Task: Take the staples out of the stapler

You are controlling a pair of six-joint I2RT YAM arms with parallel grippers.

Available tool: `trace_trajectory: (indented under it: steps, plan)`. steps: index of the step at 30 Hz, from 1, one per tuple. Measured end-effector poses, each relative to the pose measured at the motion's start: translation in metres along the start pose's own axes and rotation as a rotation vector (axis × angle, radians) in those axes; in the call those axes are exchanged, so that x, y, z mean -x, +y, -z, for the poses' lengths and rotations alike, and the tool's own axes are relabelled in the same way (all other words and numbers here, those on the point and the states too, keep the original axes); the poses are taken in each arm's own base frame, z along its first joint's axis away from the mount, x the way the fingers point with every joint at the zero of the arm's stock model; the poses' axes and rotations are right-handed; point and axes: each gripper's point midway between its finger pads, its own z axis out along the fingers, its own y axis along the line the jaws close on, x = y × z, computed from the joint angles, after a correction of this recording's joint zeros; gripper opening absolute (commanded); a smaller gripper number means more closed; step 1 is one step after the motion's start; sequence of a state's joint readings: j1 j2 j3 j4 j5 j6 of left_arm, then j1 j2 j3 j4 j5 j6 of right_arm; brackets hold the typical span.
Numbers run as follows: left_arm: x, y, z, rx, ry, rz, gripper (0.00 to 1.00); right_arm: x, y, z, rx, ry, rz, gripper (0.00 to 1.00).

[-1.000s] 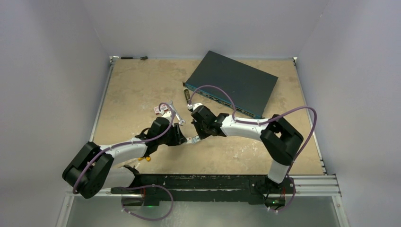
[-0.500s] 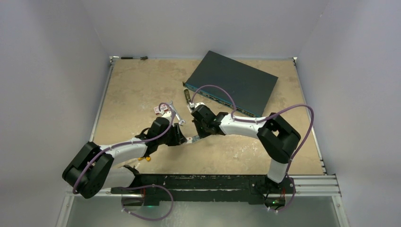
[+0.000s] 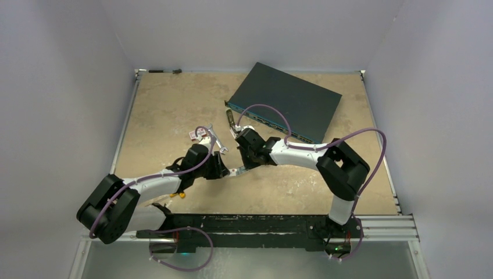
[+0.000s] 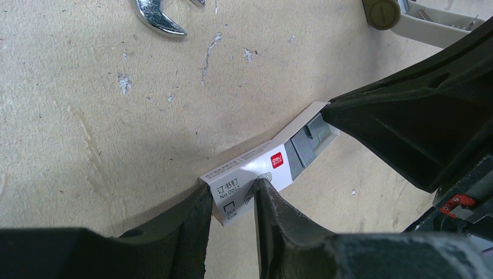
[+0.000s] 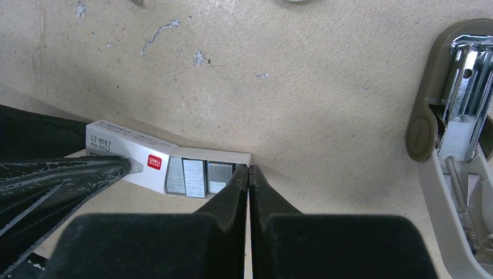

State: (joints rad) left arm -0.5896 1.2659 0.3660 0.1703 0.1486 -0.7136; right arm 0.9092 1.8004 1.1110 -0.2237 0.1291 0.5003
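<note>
My left gripper (image 4: 232,195) is shut on the white sleeve of a staple box (image 4: 250,177) lying on the table. The box's inner tray is slid partly out, with silvery staples (image 5: 195,176) showing in it. My right gripper (image 5: 249,168) is shut, its tips pinched on the tray's end wall. The stapler (image 5: 447,145) lies hinged open to the right of that gripper, its metal channel and spring exposed. From above, both grippers meet at the box (image 3: 237,171), with the stapler (image 3: 231,120) further back.
A silver wrench (image 4: 157,14) lies just beyond the box. A dark flat network switch (image 3: 285,102) sits at the back right. Small pink-and-white bits (image 3: 195,135) lie near the wrench, and a yellow bit (image 3: 181,195) lies by the left arm. Walls enclose the table.
The right arm has edged slightly to the left. Both grips look unchanged.
</note>
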Motion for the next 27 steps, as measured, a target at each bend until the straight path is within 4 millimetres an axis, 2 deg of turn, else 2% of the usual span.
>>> trace_trajectory:
  steps: [27]
  plan:
    - [0.0, -0.0001, 0.0, -0.001, 0.0, 0.0, 0.31, -0.0052, 0.002, 0.0009, -0.018, 0.015, -0.092, 0.0]
